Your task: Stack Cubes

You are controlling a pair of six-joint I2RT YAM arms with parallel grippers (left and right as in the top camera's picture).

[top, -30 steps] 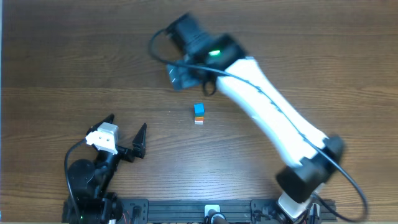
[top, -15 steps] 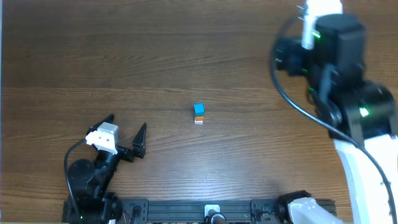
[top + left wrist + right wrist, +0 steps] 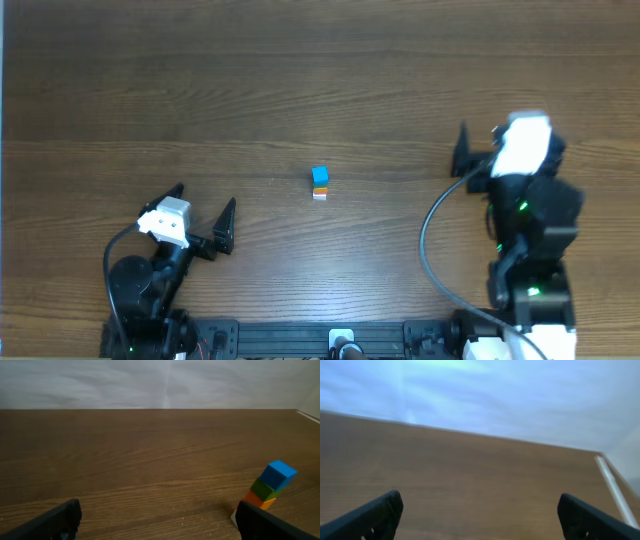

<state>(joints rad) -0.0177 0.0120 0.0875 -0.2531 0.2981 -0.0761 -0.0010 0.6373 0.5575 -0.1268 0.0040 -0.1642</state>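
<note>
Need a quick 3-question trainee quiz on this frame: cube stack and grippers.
1. The top cube of the stack is: A red, B blue, C yellow?
2. True or false: the right gripper holds a cube.
3. Fill in: the cube directly under the top one is ____.
Key: 1 B; 2 false, its jaws stand open and empty; 3 the green cube.

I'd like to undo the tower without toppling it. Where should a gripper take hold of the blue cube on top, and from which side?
Grip the blue cube by two opposite side faces, coming straight down from above. It tops a narrow stack, resting on the green cube, so its sides are free, and a sideways approach would likely push everything over.
</note>
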